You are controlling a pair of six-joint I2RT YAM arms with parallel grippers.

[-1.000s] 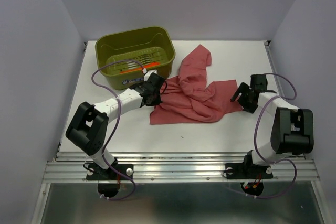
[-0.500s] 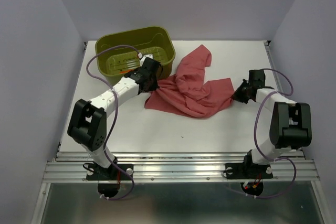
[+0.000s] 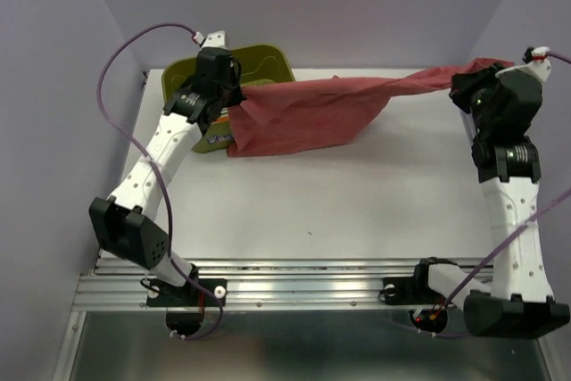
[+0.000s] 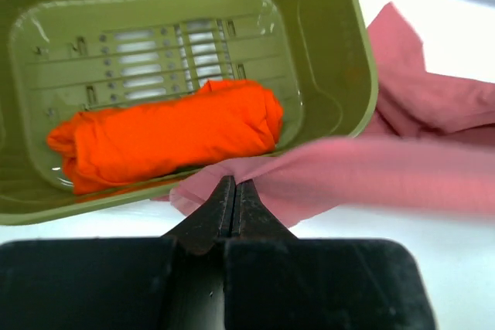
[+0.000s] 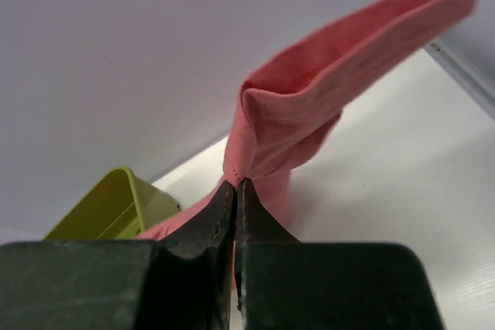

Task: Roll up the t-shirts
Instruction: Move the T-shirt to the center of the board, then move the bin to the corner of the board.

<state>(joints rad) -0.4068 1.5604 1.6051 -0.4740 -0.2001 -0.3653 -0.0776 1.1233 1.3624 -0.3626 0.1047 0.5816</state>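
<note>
A dusty rose t-shirt (image 3: 312, 113) hangs stretched in the air between both grippers, its lower part sagging toward the table. My left gripper (image 3: 234, 103) is shut on its left edge (image 4: 255, 187), raised beside the olive tub. High at the back right, my right gripper (image 3: 464, 78) is shut on the other edge (image 5: 247, 168). A bright orange-red t-shirt (image 4: 166, 133) lies rolled inside the tub.
The olive-green tub (image 3: 277, 64) stands at the back left, partly hidden behind the left arm and the cloth; its rim (image 4: 363, 75) is right beside the left gripper. White table (image 3: 312, 202) below, purple walls on three sides.
Both arms have risen and spread apart, lifting the rose t-shirt off the table and pulling it taut. The right gripper closed on the shirt's right edge.
</note>
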